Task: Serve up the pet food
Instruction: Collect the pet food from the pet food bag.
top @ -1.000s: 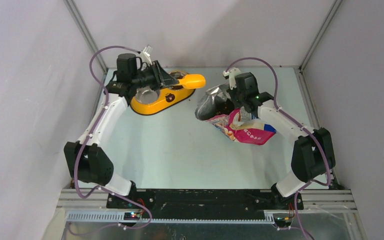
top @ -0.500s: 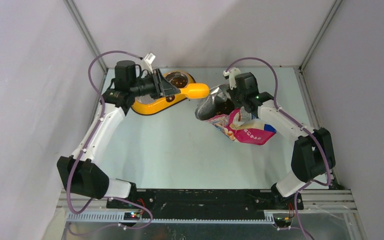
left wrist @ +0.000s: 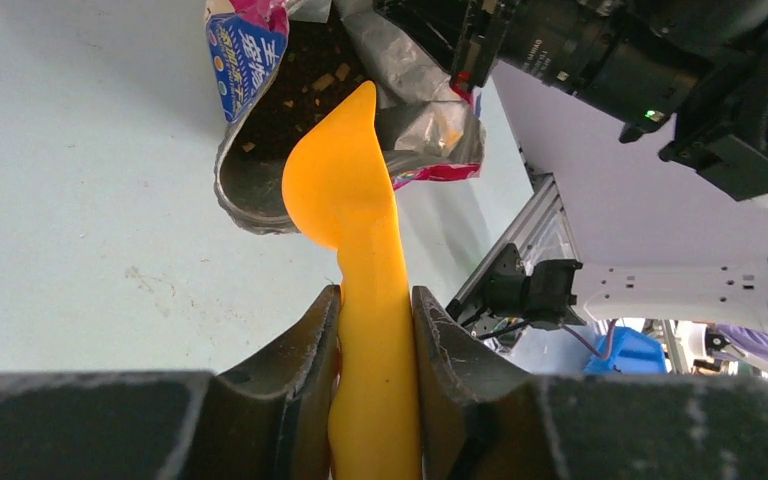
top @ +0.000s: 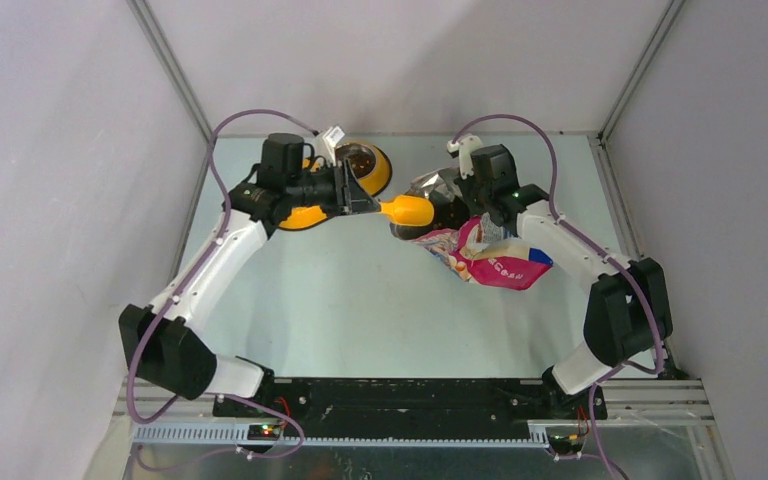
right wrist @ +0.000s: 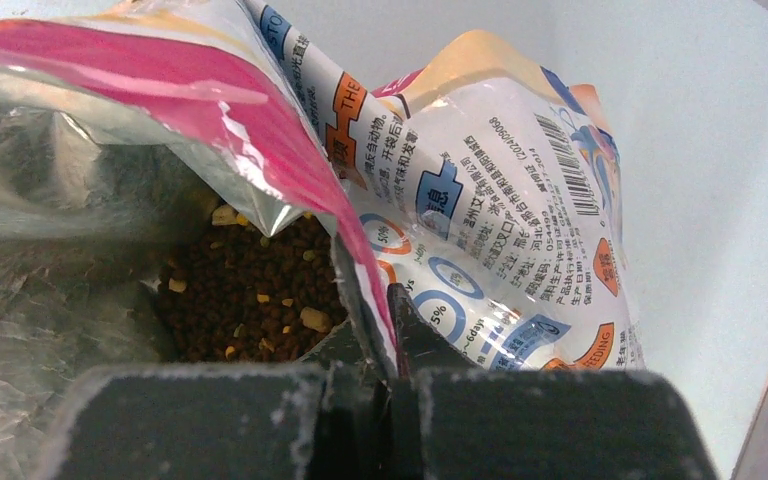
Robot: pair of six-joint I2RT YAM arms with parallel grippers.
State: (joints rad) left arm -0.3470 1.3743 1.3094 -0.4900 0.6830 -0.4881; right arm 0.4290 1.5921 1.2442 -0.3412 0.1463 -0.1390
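The pet food pouch (top: 490, 262) lies at centre right with its silver mouth held open toward the left. It shows in the right wrist view (right wrist: 505, 190) with dark-brown kibble (right wrist: 250, 290) inside. My right gripper (right wrist: 390, 300) is shut on the pouch's pink top edge; from above the gripper (top: 457, 212) is at the mouth. My left gripper (left wrist: 375, 300) is shut on the handle of the orange scoop (left wrist: 345, 190). The scoop's tip is above the pouch mouth (left wrist: 245, 60), still outside it. From above, the scoop (top: 407, 210) overlaps the pouch opening.
The yellow double feeder (top: 380, 172) stands at the back behind my left gripper (top: 360, 203). Its right bowl (top: 358, 158) holds dark kibble; the other bowl is hidden by the arm. Grey walls enclose the table on three sides.
My left arm has swung right with the scoop, from over the feeder to the pouch's open mouth. The right arm and pouch have stayed still.
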